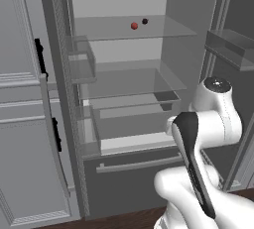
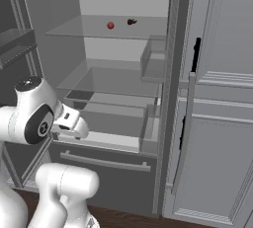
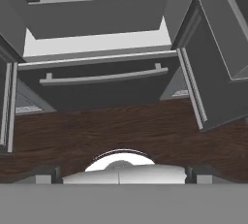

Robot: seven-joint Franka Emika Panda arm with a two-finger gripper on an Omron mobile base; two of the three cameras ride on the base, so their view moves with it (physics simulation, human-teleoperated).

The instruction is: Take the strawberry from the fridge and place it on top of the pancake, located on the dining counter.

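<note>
The fridge [image 1: 124, 124] stands with both doors swung wide, its pale inside showing in both base views. Beside it are light grey panelled cabinets [image 1: 22, 124] with black handles. The open doors carry clear bins [image 1: 233, 47], and nothing can be seen in them. Inside the fridge, glass shelves [image 1: 129, 29] sit one above another, with clear drawers [image 1: 131, 119] under them that look bare. Below is the dark bottom drawer [image 3: 97, 89], shut, with a long pale bar handle [image 3: 99, 77] across its front.

The white arm [image 1: 208, 124] rises in front of the lower fridge, its hand pointed down toward the bottom drawer and the dark wood floor [image 3: 121, 126]. In the hand view the claw [image 3: 118, 172] has its two dark tips set far apart at the bottom edge, jaws wide, with nothing between them.

The strawberry [image 1: 134, 26] lies on the upper glass shelf, toward the back, well above the arm. Just beside it, apart from it, lies a small dark ball [image 1: 145, 21] on the same shelf.
</note>
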